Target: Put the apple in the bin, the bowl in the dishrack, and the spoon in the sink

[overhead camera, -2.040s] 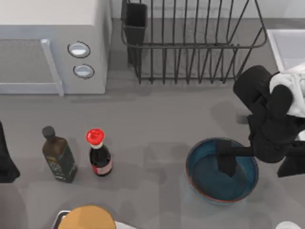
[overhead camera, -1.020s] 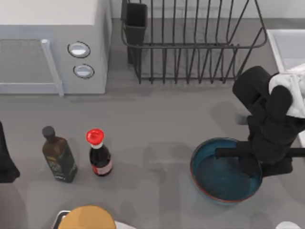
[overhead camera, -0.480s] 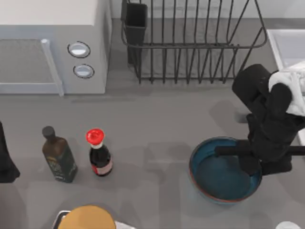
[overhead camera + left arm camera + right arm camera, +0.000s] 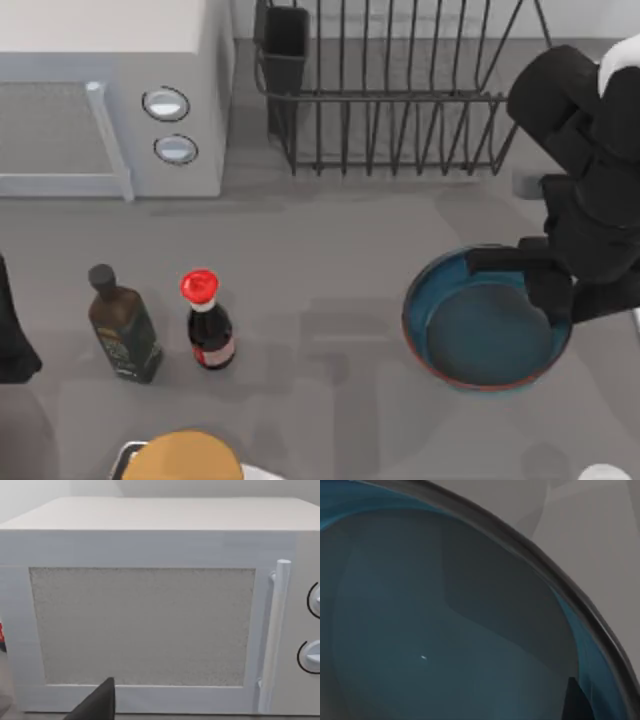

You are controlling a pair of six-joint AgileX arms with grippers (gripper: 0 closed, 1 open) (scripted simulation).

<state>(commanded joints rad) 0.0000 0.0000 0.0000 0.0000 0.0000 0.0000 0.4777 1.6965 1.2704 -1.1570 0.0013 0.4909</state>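
The blue-teal bowl (image 4: 480,325) hangs above the table at the right, in front of the dishrack (image 4: 400,95). My right gripper (image 4: 565,298) is shut on the bowl's right rim, with one finger inside the bowl. The right wrist view looks into the bowl's inside (image 4: 420,630), with a dark fingertip (image 4: 577,700) at its rim. My left arm (image 4: 12,335) stays parked at the table's left edge. The sink is hidden behind the right arm. The apple and the spoon are out of view.
A white-grey microwave (image 4: 110,100) stands at the back left, close in front of the left wrist camera (image 4: 150,605). A dark oil bottle (image 4: 122,325) and a red-capped sauce bottle (image 4: 207,325) stand front left. A round orange thing (image 4: 182,458) sits at the front edge.
My right gripper turned, closed on the bowl's right rim, then rose and moved back toward the dishrack with the bowl in it. The left arm has not moved.
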